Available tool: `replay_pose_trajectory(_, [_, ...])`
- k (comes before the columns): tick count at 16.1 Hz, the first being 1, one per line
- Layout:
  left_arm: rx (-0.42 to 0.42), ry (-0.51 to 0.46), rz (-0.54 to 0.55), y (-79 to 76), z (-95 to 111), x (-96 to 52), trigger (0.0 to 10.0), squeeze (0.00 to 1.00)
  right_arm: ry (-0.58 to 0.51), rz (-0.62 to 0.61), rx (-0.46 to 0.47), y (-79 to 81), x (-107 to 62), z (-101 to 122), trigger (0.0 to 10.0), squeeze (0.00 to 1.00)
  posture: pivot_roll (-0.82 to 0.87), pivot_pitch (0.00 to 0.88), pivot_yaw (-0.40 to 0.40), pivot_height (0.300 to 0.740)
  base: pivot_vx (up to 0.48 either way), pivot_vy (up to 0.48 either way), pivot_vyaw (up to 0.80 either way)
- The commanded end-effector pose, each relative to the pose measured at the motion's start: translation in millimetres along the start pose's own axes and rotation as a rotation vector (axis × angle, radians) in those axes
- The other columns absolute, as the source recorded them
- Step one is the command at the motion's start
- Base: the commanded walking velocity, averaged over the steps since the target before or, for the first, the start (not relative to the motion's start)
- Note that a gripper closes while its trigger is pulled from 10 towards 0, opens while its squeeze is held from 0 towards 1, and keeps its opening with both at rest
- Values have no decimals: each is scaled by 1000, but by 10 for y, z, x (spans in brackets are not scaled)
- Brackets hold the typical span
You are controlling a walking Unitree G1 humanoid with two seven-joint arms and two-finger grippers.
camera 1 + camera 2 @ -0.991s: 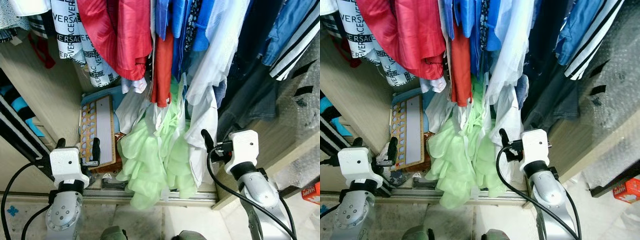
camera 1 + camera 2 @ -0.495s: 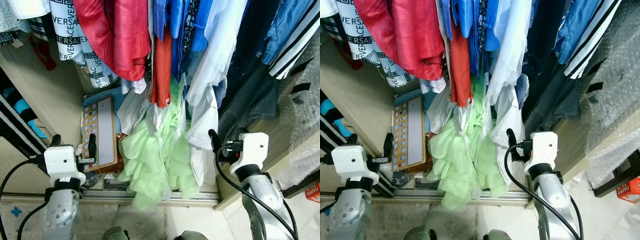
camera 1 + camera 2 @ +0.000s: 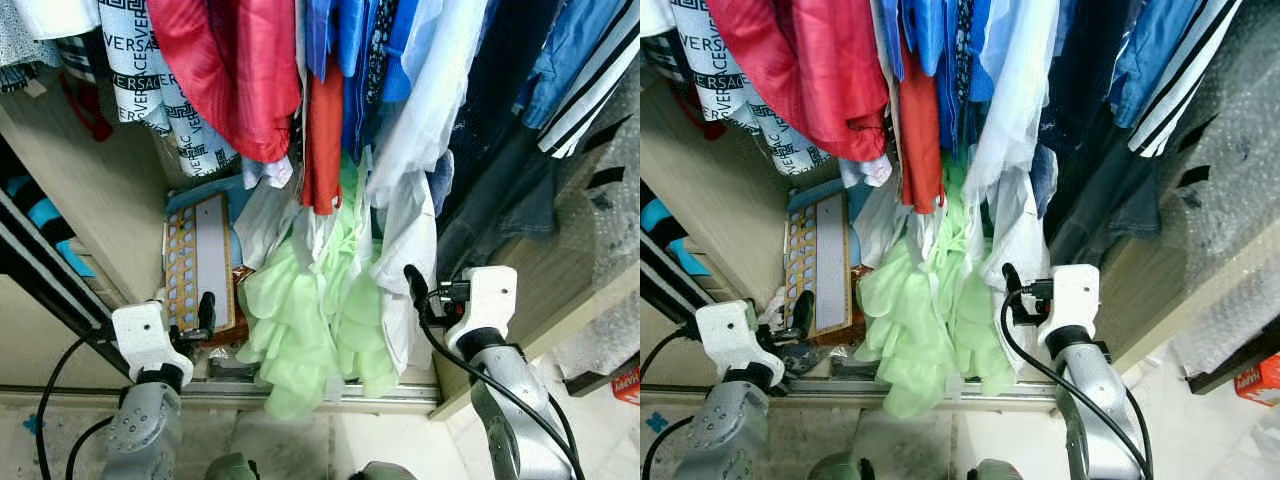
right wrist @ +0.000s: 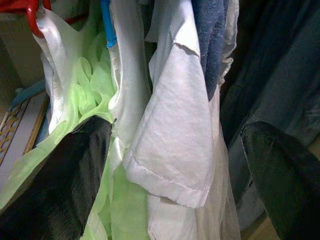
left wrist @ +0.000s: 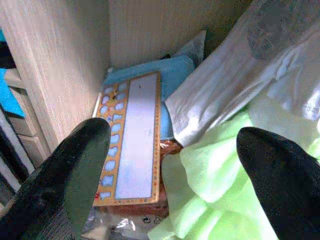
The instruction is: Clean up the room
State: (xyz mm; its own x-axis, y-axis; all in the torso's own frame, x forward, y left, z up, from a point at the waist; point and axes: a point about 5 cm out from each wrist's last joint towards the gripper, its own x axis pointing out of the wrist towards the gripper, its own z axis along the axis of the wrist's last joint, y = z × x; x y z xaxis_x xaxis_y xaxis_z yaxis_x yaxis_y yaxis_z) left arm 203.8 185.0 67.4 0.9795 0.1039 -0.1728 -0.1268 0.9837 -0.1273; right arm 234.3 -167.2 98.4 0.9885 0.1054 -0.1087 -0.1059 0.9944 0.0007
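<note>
Pale green garment [image 3: 310, 320] hanging low in the open wardrobe, its ruffled hem just above the sliding-door track [image 3: 300, 392]. White shirt [image 4: 175, 130] beside it, dark clothes [image 3: 490, 200] further right; red garment [image 3: 240, 70] and black-and-white printed garment [image 3: 160, 90] above left. Patterned board [image 5: 132, 137] lying flat on a blue cushion [image 5: 160, 75] against the wooden side panel [image 3: 100, 200]. Left hand [image 5: 170, 165] open, fingers spread over board and green fabric. Right hand [image 4: 175, 165] open, fingers either side of the white shirt.
</note>
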Motion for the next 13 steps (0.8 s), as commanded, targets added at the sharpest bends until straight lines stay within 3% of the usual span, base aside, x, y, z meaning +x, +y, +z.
replay_pose_trajectory(1, [-4, 5, -4, 0, 7, 14, 10000, 0, -5, -11, 4, -24, 6, 19, 10000, 0, -59, 0, 3, 740, 0, 0, 0])
replay_pose_trajectory(13, [45, -110, -61, -72, 192, 9, 10000, 0, -78, -5, -53, -17, 41, 161, 10000, 0, -60, 0, 0, 740, 0, 0, 0])
